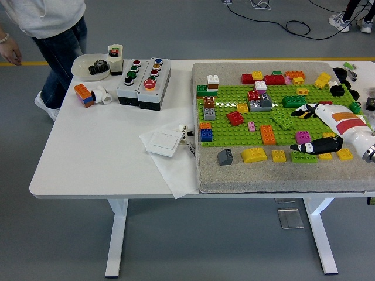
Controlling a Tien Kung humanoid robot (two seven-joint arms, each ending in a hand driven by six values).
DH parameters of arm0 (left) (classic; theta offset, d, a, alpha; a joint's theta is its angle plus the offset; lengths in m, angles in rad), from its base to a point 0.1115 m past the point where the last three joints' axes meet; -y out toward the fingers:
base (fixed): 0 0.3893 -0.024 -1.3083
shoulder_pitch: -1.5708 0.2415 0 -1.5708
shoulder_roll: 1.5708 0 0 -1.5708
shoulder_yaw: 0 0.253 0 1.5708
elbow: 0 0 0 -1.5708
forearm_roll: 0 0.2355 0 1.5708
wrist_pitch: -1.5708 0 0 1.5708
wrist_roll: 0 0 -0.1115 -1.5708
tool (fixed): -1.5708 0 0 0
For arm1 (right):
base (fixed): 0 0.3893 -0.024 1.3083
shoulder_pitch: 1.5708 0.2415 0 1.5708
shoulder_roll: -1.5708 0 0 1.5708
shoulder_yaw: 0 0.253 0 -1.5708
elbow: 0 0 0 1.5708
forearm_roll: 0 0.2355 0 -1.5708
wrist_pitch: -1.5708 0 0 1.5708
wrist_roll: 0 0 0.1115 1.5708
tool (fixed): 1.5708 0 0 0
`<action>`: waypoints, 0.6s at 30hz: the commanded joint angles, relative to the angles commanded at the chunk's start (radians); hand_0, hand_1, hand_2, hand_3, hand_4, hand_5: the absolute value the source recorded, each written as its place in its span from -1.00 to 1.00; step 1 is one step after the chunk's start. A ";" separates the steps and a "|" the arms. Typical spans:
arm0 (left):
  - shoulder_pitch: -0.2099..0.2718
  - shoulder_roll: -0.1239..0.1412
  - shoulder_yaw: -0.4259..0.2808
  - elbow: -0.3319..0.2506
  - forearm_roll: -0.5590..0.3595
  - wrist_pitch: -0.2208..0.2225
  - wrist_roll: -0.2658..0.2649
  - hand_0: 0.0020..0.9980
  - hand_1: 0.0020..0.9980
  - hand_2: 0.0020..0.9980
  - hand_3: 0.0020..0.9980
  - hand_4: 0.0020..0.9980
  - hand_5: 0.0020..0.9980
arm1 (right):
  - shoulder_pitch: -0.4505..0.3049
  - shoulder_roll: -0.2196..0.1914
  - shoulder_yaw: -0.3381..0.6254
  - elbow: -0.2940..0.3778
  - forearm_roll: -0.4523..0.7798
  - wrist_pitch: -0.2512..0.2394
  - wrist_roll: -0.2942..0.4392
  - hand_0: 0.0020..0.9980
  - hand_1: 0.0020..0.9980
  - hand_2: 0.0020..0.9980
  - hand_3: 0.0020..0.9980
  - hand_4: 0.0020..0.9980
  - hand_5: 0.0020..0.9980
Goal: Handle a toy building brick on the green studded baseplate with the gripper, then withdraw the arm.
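Head view only. Right hand (319, 126) comes in from the right edge, white forearm, black fingers (300, 111) spread wide, reaching left over the right part of the green baseplate (234, 133). Upper finger points toward a green plate brick (283, 119) lying tilted on the baseplate; lower finger sits near a magenta brick (303, 136) and a green brick (304, 156) at the plate's front edge. Nothing pinched between them as far as I can tell; hand reads as empty, but whether it's arriving or leaving can't be told from one frame. Left arm not in view.

Baseplate rests on a grey mat (211, 175) on the right half of the white tabletop (88, 152). Many bricks on and around it, e.g. red brick (235, 117), orange brick (268, 134), blue brick (206, 135).

Step, my read: approach/pre-grasp w/ fingers open above the bricks near plate's right side. Next move likely needs: settle on one brick (tilted green plate brick looks closest), lower, close on its sides w/o knocking neighbours, then pull arm back right.

Left of mat: button box (144, 83), white bowl (92, 65) w/ a gear, paper. Person stands at far left corner, hands off the tabletop.
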 joint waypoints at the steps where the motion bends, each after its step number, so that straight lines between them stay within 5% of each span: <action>1: 0.000 0.000 0.000 0.000 0.000 0.000 0.000 0.56 0.59 0.57 0.24 0.30 0.30 | 0.001 0.000 -0.005 0.000 -0.012 0.001 0.000 0.19 0.21 0.29 0.26 1.00 -0.40; 18: -0.005 0.001 0.005 0.001 -0.011 0.002 -0.004 0.57 0.58 0.57 0.24 0.30 0.30 | 0.077 0.067 -0.152 -0.024 -0.039 -0.021 -0.019 0.15 0.18 0.25 0.21 0.98 -0.45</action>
